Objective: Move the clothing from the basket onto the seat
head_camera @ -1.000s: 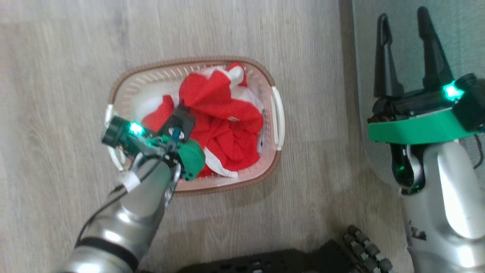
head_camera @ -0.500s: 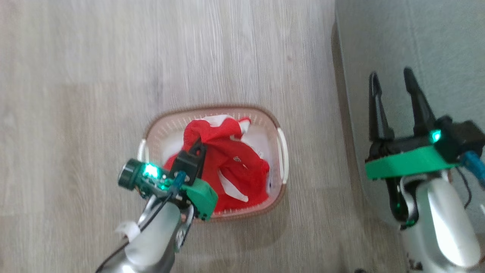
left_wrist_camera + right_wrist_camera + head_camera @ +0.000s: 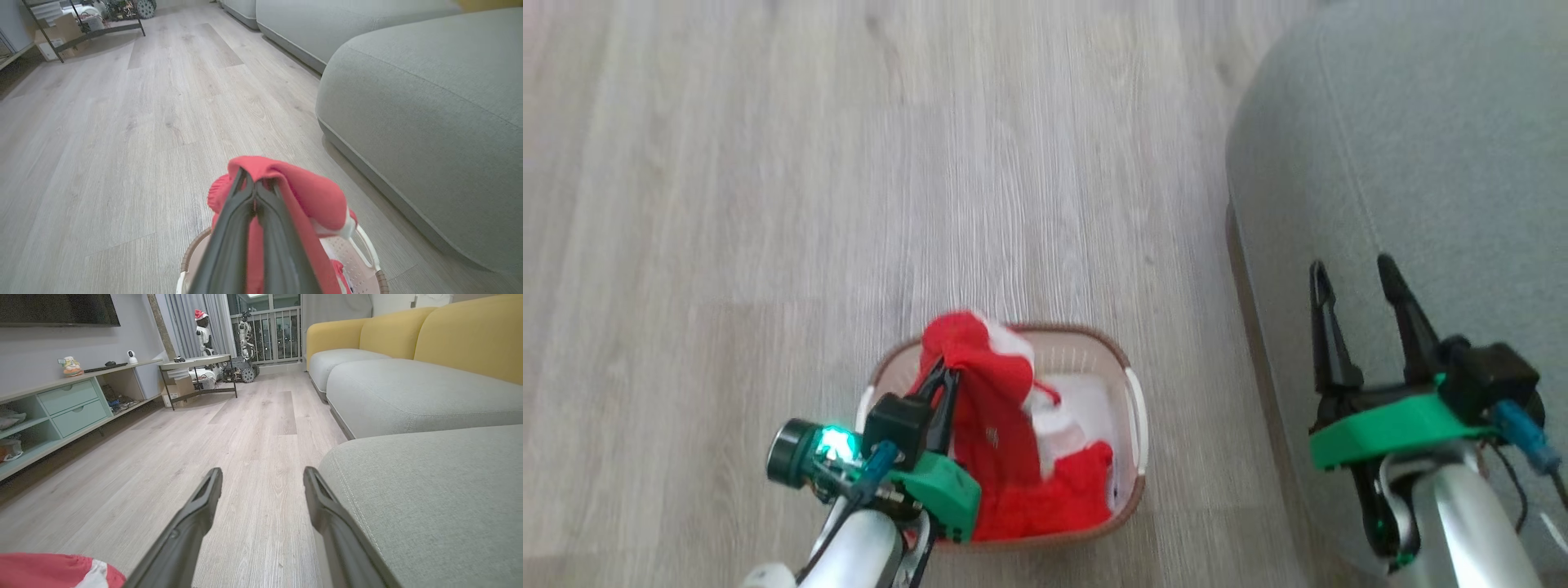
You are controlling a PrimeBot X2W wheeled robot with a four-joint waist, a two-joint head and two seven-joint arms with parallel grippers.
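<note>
Lifted higher than a second ago, one piece of the clothing (image 3: 988, 392) hangs from the left pincer (image 3: 943, 369), clamped shut on it above the basket (image 3: 1094, 336), where more red fabric lies. None has reached the seat (image 3: 1421, 163) yet. The right pincer (image 3: 1350, 263) gapes empty over the seat's edge; open floor (image 3: 849, 204) between, nothing blocking

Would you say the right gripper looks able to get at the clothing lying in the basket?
Probably yes: the right gripper is open and empty by the seat, with bare floor between it and the basket. The garment hanging from the shut left gripper covers part of that clothing, though.
</note>
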